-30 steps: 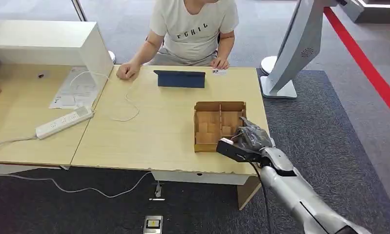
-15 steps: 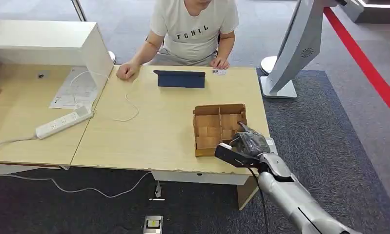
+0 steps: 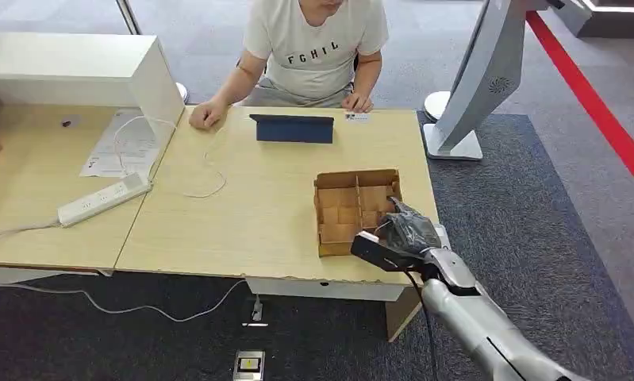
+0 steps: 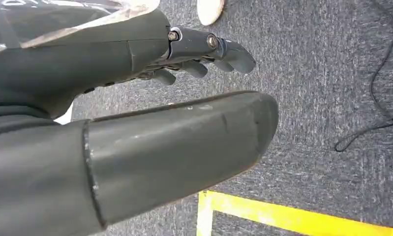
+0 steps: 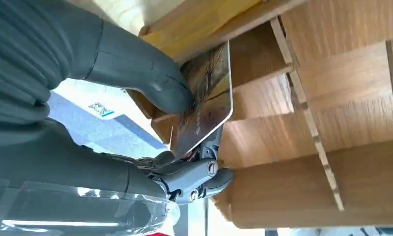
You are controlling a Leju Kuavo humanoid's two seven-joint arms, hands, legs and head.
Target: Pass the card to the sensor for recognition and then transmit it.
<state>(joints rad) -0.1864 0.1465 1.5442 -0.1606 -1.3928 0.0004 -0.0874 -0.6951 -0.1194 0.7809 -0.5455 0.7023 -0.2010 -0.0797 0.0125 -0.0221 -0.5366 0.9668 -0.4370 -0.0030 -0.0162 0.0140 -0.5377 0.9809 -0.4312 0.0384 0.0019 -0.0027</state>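
Observation:
My right hand (image 3: 409,231) reaches over the near right corner of the wooden divided box (image 3: 347,208) on the table. In the right wrist view, its thumb and fingers pinch a brown patterned card (image 5: 213,96), which stands on edge inside one of the box's compartments (image 5: 332,83). A dark blue tablet (image 3: 293,128) stands propped at the table's far side, in front of a seated person. A small card (image 3: 357,117) lies by that person's hand. My left hand (image 4: 135,137) hangs over grey carpet with its fingers spread, holding nothing.
A white power strip (image 3: 104,198) and a white cable (image 3: 206,171) lie on the left part of the table (image 3: 250,214). Papers (image 3: 123,143) sit beside a white cabinet (image 3: 83,71). A grey stand (image 3: 476,87) rises past the table's right end.
My right hand has drawn slightly toward the table's near edge. The box has shifted a little with it. The person and the tablet are unmoved.

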